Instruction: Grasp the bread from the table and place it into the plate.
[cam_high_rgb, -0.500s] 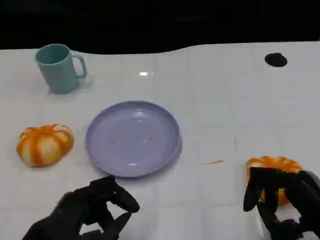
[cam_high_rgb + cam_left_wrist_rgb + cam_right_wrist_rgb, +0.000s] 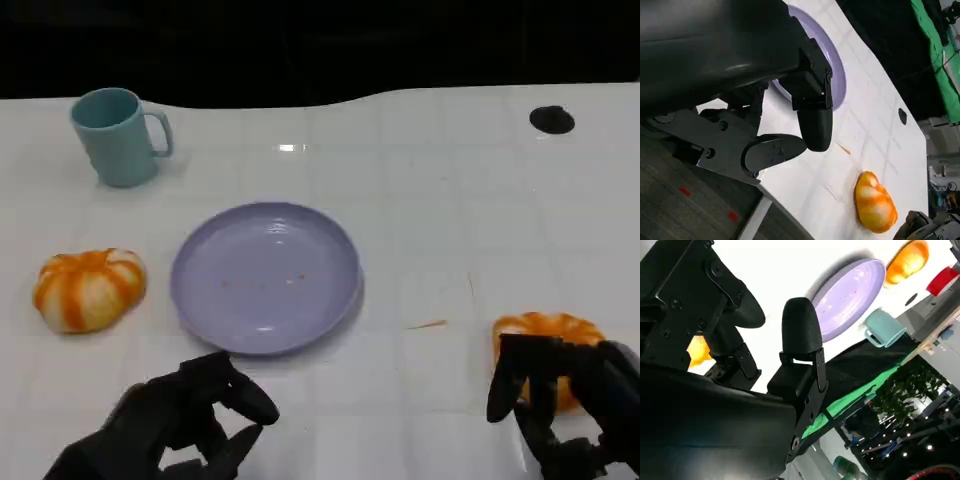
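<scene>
White table (image 2: pixel 450 200): the work surface under both hands, carrying everything below.

Lavender plate (image 2: pixel 265 275): the target, bare, lying just beyond the fingertips of the left hand (image 2: pixel 185 420) and well across from the fingers of the right hand (image 2: pixel 560 400).

Right-side bread (image 2: pixel 545 340): an orange, white-streaked, domed loaf on the table, directly behind and partly screened by the right hand's fingers, which are only slightly apart and hang in front of it; whether any fingertip touches the crust cannot be told. In the left wrist view the same loaf (image 2: pixel 875 202) lies far out past that hand's fingers.

Left-side bread (image 2: pixel 88 290): a second loaf of the same kind, on the table beside the plate and off to the outer side of the left hand's fingers, apart from them. The left hand's fingers are curled loosely inward with nothing in them.

Teal mug (image 2: pixel 118 135): upright, well beyond the plate.

Handling: the loaf is probably light and soft, so a hard squeeze would dent it; its glazed dome may be slippery. Taking it across the widest part, fingers on the far side and thumb on the near side low against the table, looks safest.
</scene>
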### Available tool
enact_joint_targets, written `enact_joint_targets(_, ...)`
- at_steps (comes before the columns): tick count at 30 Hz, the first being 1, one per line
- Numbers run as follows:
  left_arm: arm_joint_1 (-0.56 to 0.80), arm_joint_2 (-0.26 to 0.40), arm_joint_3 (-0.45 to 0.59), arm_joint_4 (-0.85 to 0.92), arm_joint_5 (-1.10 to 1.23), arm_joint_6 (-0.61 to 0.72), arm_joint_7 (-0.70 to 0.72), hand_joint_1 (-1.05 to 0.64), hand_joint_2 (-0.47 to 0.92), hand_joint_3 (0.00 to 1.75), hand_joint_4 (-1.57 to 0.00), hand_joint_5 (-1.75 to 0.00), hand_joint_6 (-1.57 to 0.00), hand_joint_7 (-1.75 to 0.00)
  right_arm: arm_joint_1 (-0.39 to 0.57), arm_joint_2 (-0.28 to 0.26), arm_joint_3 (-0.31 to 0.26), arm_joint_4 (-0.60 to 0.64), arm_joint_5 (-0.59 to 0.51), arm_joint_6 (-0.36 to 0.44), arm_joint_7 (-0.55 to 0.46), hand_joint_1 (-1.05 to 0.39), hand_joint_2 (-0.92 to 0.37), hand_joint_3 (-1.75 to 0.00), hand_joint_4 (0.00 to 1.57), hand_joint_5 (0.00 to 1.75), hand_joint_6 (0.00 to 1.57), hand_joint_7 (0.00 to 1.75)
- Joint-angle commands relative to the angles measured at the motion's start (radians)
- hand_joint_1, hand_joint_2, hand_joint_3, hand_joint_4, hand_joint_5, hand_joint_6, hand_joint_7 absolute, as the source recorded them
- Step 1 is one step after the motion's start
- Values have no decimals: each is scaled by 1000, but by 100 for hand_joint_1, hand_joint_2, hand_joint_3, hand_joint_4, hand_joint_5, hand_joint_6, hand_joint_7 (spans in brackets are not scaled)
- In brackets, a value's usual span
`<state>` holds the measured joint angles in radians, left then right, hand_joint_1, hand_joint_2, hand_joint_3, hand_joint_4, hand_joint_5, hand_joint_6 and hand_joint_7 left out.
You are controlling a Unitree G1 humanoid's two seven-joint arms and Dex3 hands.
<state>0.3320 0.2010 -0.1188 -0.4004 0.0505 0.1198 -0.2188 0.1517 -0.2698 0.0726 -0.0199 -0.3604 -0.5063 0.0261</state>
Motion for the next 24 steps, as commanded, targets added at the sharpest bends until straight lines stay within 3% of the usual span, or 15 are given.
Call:
enact_joint_targets(1,1,8,5,10,-4,-3,-5,-23,82,63,-61,-175,-63,-127,-5,-12,-8,-7,7,5,0,6,-12,-161,95,175,88,139)
enact_joint_targets(12,3,11,7,12,-4,-6,-7,-24,83,61,-62,-175,-63,-126,0,-15,-10,-28,18,26,15,8,-16,-158,93,175,87,133)
enact_joint_targets(18,0,13,9,20,-1,-13,-6,-26,83,61,-62,-175,-63,-126,1,-17,-23,-87,21,100,37,2,-23,-133,85,171,84,115)
enact_joint_targets(20,1,13,11,20,-5,-13,-7,-26,83,60,-61,-175,-63,-126,5,-25,-27,-119,-5,133,38,-1,-22,-126,83,166,85,107)
enact_joint_targets(24,4,11,13,18,-10,-9,-8,-25,83,60,-61,-175,-63,-126,10,-60,-32,-203,-86,224,64,-11,-25,-115,79,135,85,84)
